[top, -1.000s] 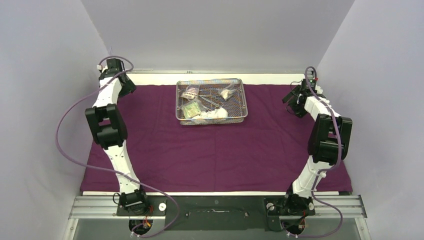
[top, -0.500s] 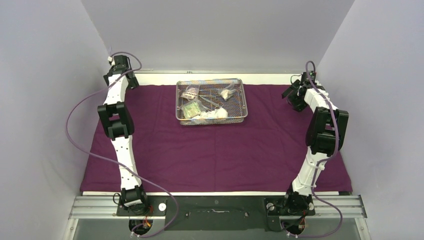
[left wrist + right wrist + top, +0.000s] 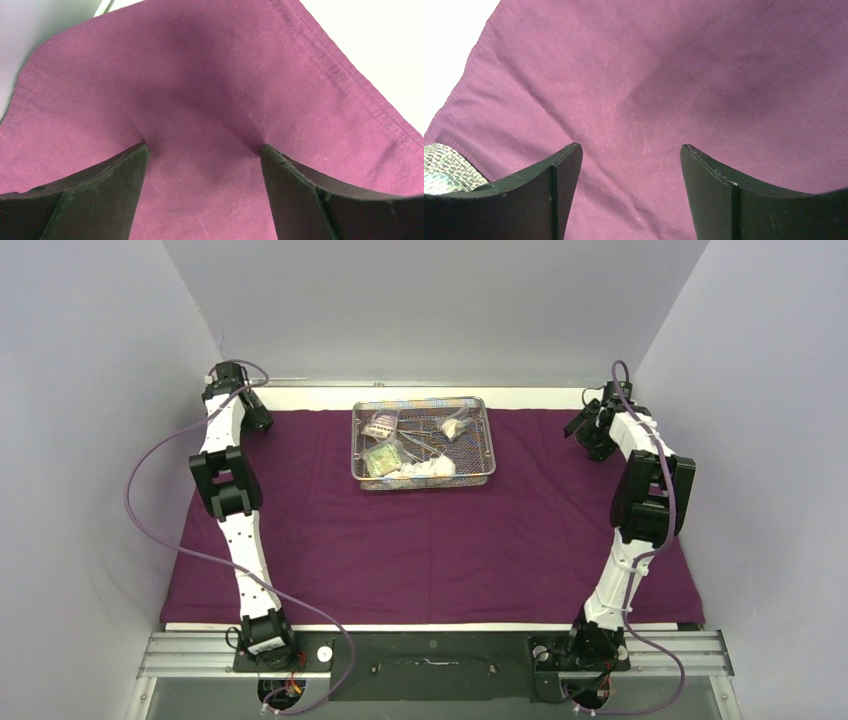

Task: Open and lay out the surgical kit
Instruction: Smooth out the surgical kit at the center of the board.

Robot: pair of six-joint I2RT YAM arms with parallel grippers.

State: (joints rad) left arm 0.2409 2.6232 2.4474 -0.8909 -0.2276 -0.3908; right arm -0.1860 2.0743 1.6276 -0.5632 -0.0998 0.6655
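Left gripper (image 3: 256, 418): far-left corner of cloth wrap (image 3: 430, 550), fingers spread, tips dimpling fabric, grasping nothing.
Cloth wrap: one, dark purple, spread flat, long axis left to right.
Wire-mesh tray (image 3: 489, 443): one, far centre, between both grippers, roughly equidistant; contents too small to count.
Right gripper (image 3: 588, 435): far-right corner, fingers released over cloth.

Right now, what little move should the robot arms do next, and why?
Probably close the open left gripper on the cloth at its far corner and lower the right gripper to do the same at the other: the purple cloth already lies spread flat, but neither gripper holds it yet.
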